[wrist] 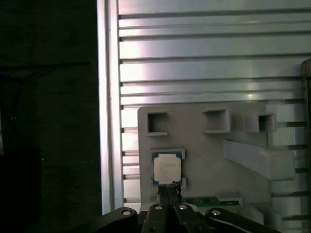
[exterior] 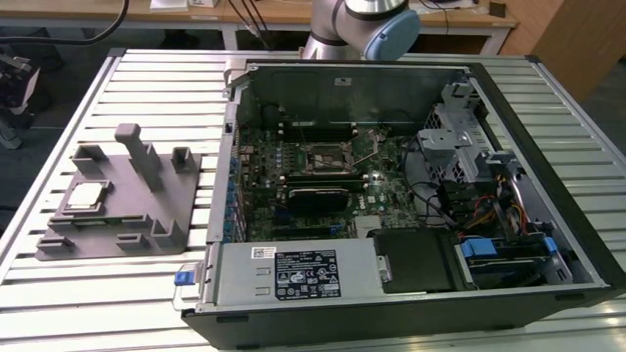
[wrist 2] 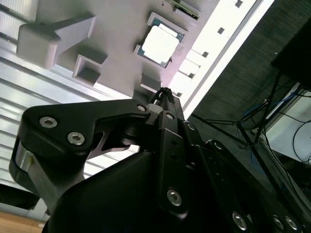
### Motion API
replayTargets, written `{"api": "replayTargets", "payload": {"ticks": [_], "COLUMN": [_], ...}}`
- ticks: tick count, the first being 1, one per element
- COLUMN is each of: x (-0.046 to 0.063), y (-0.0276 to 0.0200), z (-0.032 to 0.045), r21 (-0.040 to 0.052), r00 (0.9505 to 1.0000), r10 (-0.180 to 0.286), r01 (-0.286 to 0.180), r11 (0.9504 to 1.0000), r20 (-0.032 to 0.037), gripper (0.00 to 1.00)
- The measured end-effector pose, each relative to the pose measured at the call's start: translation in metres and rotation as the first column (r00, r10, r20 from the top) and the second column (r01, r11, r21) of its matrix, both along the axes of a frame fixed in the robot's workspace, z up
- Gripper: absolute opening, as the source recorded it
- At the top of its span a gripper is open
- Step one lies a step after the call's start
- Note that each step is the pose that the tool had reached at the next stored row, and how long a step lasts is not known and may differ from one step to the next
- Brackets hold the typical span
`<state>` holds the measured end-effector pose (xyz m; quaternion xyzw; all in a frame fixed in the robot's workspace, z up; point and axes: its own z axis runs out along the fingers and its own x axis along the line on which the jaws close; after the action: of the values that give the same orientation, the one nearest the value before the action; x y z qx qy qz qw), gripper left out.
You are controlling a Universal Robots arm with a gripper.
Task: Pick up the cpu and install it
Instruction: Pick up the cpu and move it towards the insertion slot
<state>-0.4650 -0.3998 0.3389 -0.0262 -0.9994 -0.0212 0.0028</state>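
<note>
Silvery metal caps the cpu (exterior: 86,194), which lies flat in its seat on the grey tray (exterior: 186,187), to the exterior view's left of the case (exterior: 391,308). In both wrist views the gripper (wrist: 167,190) hangs clear above the tray, pointing down near the chip, its fingertips pressed together on nothing. I judge the chip light, stiff, thin and slick on top, with a delicate underside. Two opposite edges of the blue-green rim look the safest hold, kept level.

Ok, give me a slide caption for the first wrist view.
Closed tool near the cpu, which lies flat in its pocket on the grey tray atop the slatted metal table.
</note>
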Motion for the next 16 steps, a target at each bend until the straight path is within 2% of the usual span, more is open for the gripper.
{"api": "replayTargets", "payload": {"ticks": [3, 9, 16], "x": [0.0, 0.0, 0.0], "y": [0.0, -0.0009, -0.0013], "z": [-0.0045, -0.0092, -0.0215], "r21": [-0.0002, -0.0007, -0.0011], "r00": [1.0, 1.0, 1.0], "r10": [0.0, 0.0, 0.001], "r01": [0.0, 0.0, -0.001], "r11": [1.0, 1.0, 1.0], "r20": [-0.003, -0.0032, -0.0031], "gripper": [0.11, 0.11, 0.11]}}
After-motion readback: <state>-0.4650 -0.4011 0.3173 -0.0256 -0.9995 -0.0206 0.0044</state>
